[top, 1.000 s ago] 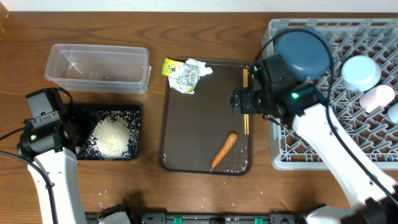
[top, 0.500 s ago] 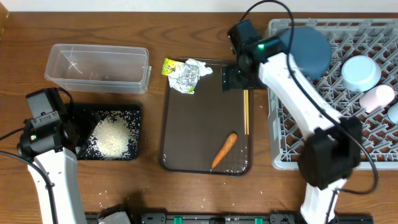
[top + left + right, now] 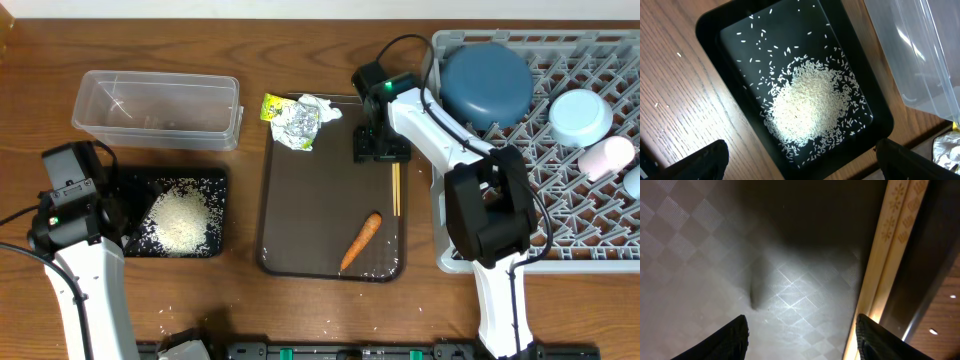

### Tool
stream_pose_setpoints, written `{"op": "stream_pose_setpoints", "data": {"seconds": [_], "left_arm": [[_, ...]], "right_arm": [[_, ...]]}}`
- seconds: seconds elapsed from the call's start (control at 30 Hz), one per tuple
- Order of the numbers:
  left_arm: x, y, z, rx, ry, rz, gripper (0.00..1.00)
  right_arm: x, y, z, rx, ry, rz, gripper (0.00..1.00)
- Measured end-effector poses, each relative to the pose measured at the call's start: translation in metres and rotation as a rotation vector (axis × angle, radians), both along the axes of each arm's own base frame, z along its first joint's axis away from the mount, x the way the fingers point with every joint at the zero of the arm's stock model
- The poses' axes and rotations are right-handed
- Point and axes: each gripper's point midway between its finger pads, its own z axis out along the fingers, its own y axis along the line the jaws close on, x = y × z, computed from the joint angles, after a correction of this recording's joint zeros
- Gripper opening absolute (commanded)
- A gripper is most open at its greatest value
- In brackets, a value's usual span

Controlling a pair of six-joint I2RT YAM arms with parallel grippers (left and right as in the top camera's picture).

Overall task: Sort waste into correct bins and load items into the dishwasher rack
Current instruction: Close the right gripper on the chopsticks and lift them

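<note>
My right gripper (image 3: 380, 146) is down on the brown serving tray (image 3: 318, 190), at the far end of the wooden chopsticks (image 3: 396, 190). In the right wrist view its jaws (image 3: 807, 342) stand open over bare tray, and the chopsticks (image 3: 890, 255) run beside the right finger. An orange carrot (image 3: 362, 240) and a crumpled wrapper with tissue (image 3: 297, 120) also lie on that tray. My left gripper (image 3: 800, 165) hangs open above the black tray (image 3: 710, 30), which holds a heap of rice (image 3: 807, 107). The grey rack (image 3: 560, 235) holds a blue bowl (image 3: 485, 85), a light-blue cup (image 3: 582, 117) and a white cup (image 3: 607, 157).
A clear plastic tub (image 3: 158, 108) stands behind the black tray (image 3: 222, 215). A few loose rice grains (image 3: 170, 312) lie on the wooden table near the front edge. The rack's near wall stands just right of the chopsticks.
My right arm has swung from the rack's left edge to the tray's back right and dropped onto it beside the chopsticks, its jaws narrowing a little. The left arm has not moved.
</note>
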Motion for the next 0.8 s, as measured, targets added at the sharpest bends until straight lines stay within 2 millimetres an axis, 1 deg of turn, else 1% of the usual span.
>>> {"op": "stream_pose_setpoints", "data": {"seconds": [0.1,0.3,0.37,0.4,0.47,0.53,0.67,0.8], "left_arm": [[0.0,0.0,0.0,0.0,0.0,0.0,0.96],[0.0,0.0,0.0,0.0,0.0,0.0,0.96],[0.0,0.0,0.0,0.0,0.0,0.0,0.96],[0.0,0.0,0.0,0.0,0.0,0.0,0.96],[0.0,0.0,0.0,0.0,0.0,0.0,0.96],[0.0,0.0,0.0,0.0,0.0,0.0,0.96],[0.0,0.0,0.0,0.0,0.0,0.0,0.96],[0.0,0.0,0.0,0.0,0.0,0.0,0.96]], "right_arm": [[0.003,0.0,-0.003,0.005,-0.006,-0.008,0.69],[0.007,-0.006,-0.004,0.004,-0.008,-0.026,0.69],[0.007,-0.006,-0.004,0.005,-0.008,-0.028,0.66],[0.007,-0.006,-0.004,0.004,-0.009,-0.027,0.61],[0.008,-0.007,-0.004,0.004,-0.01,-0.023,0.58],[0.008,-0.007,-0.004,0.008,-0.008,-0.025,0.57],[0.007,-0.002,-0.002,0.039,0.001,-0.015,0.57],[0.009,0.004,0.012,0.067,0.008,-0.006,0.61]]}}
